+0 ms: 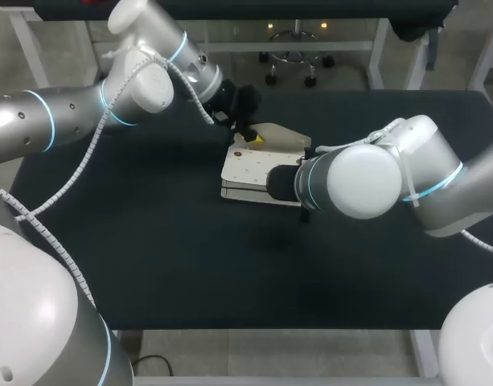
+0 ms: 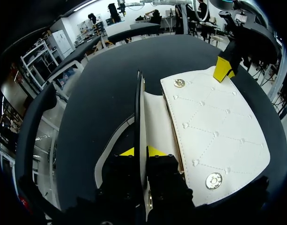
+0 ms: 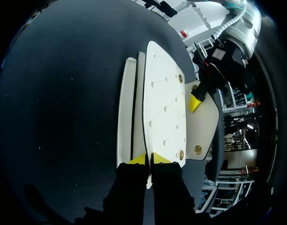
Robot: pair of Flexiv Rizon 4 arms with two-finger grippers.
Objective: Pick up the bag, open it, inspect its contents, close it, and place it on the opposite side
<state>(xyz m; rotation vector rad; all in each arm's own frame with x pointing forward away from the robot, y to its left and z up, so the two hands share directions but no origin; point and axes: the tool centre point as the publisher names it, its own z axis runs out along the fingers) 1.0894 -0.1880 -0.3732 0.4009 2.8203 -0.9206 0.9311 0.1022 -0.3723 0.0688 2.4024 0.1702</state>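
White quilted bag (image 1: 246, 173) lying near the middle of the black table (image 1: 149, 265), a little toward the far edge.

Bag state: open. Flap (image 2: 139, 108) raised off the front panel (image 2: 218, 136) and apart from it. Appears edge-on in the left wrist view as a thin, dark-rimmed sheet. Pale, unquilted inner face of the flap on show in the right wrist view, with a gold snap on it. Diamond stitching across the front panel. Two gold snap studs (image 2: 179, 83) on that panel, one near each end, both uncovered. Two further pale layers of the bag body stacked beside the front panel in the right wrist view.

Left gripper (image 2: 141, 151): clenched on the flap, one yellow tip against each face of the sheet. Enters from the upper left in the head view, black wrist over the bag's far left corner. One of its yellow tips visible in the right wrist view, beside the flap and just past the front panel.

Right gripper (image 3: 149, 159): clenched on the edge of the front panel, yellow tips pressing it from both sides. Enters from the right in the head view, fingers hidden there behind its own wrist, which covers the bag's right side. Sits across the bag from the left gripper. One yellow tip visible in the left wrist view at the panel's far end, well away from both snap studs.
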